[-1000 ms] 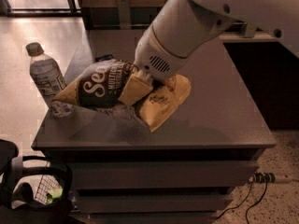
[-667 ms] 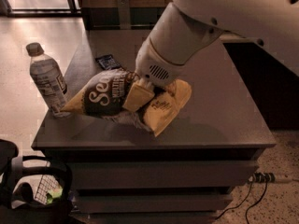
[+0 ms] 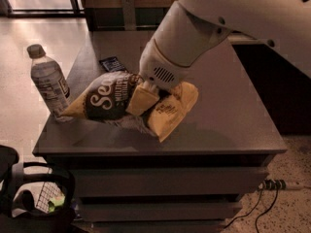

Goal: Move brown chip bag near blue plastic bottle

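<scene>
The brown chip bag (image 3: 109,98), dark brown with white script and yellow-tan ends, lies crumpled on the grey table (image 3: 233,115) left of its middle. My gripper (image 3: 148,100) comes down from the big white arm and is opening at the bag's middle, letting go of it between the brown part and the yellow right end (image 3: 172,108). The blue plastic bottle (image 3: 47,80), clear with a pale cap and printed label, stands upright at the table's left front corner. The bag's left tip reaches the bottle's base.
A small flat dark-blue packet (image 3: 112,63) lies on the table behind the bag. The table's front edge is close below the bag. A dark chair or cart (image 3: 34,198) stands on the floor at lower left. A power strip (image 3: 274,184) lies at lower right.
The bag has shifted slightly and its left tip has sunk toward the bottle's base. The arm's wrist has come a little lower over the bag. The bottle has not moved.
</scene>
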Controlling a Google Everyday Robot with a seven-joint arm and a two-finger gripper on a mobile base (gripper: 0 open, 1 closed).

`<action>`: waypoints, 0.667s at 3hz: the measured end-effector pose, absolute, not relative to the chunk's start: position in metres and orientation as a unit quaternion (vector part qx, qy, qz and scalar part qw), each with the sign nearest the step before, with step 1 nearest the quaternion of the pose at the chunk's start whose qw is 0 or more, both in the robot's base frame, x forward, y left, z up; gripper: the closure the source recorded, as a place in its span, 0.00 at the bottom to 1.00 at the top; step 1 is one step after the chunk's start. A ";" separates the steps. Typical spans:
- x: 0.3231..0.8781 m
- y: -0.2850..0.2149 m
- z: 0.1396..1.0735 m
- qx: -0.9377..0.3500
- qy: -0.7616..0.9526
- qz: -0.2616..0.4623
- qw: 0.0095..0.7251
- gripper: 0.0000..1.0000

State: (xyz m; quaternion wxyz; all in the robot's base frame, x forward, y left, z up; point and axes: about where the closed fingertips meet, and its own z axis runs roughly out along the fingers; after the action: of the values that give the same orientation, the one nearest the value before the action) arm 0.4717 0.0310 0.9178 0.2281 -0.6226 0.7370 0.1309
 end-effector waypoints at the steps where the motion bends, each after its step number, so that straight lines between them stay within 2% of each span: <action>1: 0.470 0.032 0.920 -0.624 0.736 0.129 0.229 0.35; 2: 0.469 0.033 0.921 -0.625 0.735 0.128 0.230 0.12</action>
State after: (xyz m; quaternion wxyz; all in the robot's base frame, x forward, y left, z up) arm 0.4691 0.0327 0.9215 0.2303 -0.6245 0.7353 0.1278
